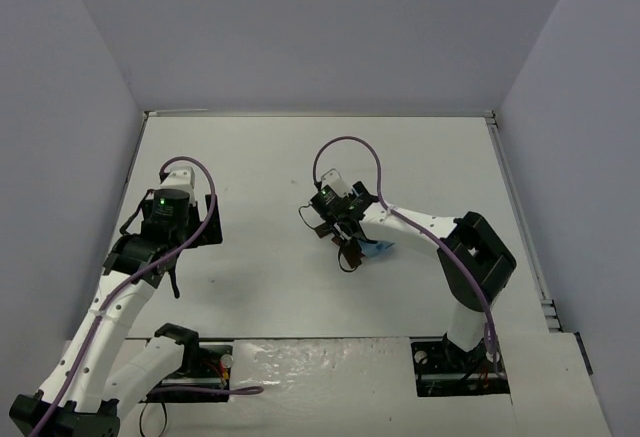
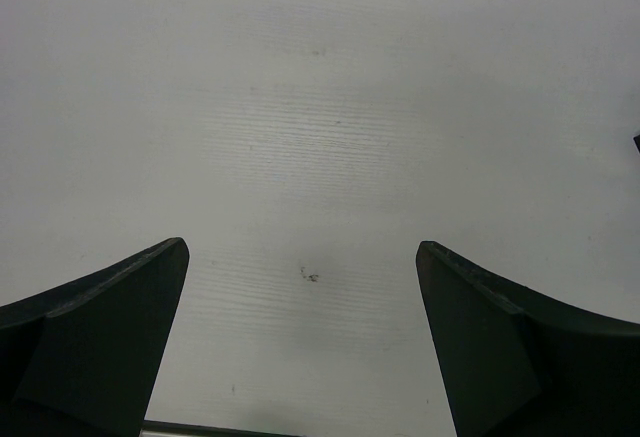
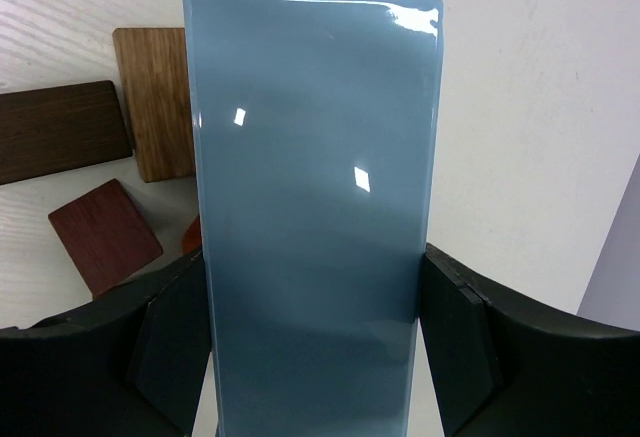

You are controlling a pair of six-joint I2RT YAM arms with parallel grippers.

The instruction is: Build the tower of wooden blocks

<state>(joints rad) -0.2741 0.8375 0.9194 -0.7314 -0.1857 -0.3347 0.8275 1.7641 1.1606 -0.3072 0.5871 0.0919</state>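
My right gripper (image 3: 315, 257) is shut on the lower part of a glossy light blue box (image 3: 315, 157), one finger on each long side. Behind it on the table lie wood blocks: a tan-brown one (image 3: 155, 102), a dark brown one (image 3: 60, 129), a reddish-brown one (image 3: 105, 234) and an orange sliver (image 3: 192, 234). In the top view the right gripper (image 1: 350, 242) is near the table's middle with the box (image 1: 381, 248) showing beside it; the blocks are mostly hidden beneath it. My left gripper (image 2: 302, 247) is open and empty over bare table. No stacked tower shows.
The white table (image 1: 260, 157) is walled by grey panels at the back and sides. The left arm (image 1: 165, 212) is at the left side, well apart from the right arm. A dark strip (image 2: 220, 429) crosses the bottom of the left wrist view.
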